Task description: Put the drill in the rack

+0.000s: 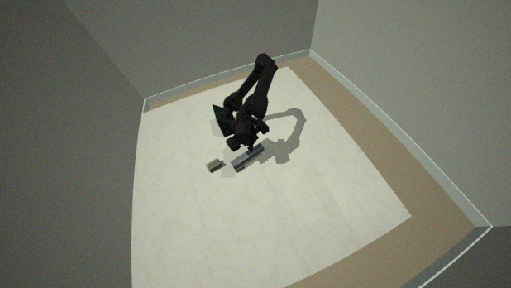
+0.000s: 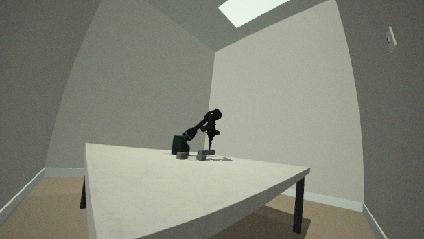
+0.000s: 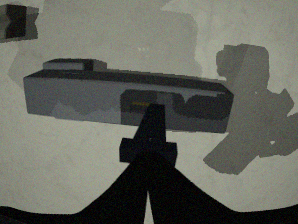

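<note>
You have the gripper (image 1: 250, 148) (image 2: 209, 149) (image 3: 148, 159) clenched on nothing, tips at the long grey block (image 1: 247, 158) (image 2: 206, 152) (image 3: 75, 95) on the surface (image 1: 269, 232) (image 2: 165, 192) (image 3: 75, 170); drill and key not separately identifiable. Risk: off-centre pressing could skid the block or leave the drill stuck

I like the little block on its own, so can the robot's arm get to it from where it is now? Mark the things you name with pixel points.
Probably yes: the small block (image 1: 214, 165) (image 2: 182, 156) sits near the gripper (image 1: 250, 148) (image 2: 209, 149) (image 3: 157, 107), and I see nothing standing between them except the long grey piece (image 1: 244, 160) (image 2: 201, 157) (image 3: 75, 95), which it might need to lift over.
</note>
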`<state>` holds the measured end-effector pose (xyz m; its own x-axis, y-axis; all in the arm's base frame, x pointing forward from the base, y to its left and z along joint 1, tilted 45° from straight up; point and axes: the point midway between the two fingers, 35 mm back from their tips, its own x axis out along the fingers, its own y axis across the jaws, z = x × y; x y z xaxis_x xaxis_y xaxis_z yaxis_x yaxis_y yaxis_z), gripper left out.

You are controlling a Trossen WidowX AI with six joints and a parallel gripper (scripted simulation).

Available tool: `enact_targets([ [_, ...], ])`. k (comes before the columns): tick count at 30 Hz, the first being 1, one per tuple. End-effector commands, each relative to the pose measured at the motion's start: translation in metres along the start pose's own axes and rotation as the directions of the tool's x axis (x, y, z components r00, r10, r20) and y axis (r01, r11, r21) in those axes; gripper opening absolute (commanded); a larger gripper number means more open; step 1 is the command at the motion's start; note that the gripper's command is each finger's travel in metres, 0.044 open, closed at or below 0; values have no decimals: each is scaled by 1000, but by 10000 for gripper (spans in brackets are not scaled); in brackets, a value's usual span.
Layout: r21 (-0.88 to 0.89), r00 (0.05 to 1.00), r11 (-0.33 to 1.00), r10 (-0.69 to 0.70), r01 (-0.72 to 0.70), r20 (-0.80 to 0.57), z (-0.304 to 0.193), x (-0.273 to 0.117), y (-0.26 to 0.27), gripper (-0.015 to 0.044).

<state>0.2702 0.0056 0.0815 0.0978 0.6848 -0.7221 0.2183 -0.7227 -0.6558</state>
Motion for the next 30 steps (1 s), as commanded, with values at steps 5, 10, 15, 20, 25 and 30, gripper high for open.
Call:
enact_targets([
  [5,0,997,999,-38,38,63,8,25,-4,0],
  [10,0,997,999,-38,38,63,8,26,-5,0],
  [15,0,997,999,-38,39,63,8,27,-5,0],
  [20,0,997,999,-39,39,63,8,28,-5,0],
  [25,0,997,999,-36,36,63,5,17,-3,79],
  [30,1,997,999,-33,33,64,-3,-33,2,210],
])
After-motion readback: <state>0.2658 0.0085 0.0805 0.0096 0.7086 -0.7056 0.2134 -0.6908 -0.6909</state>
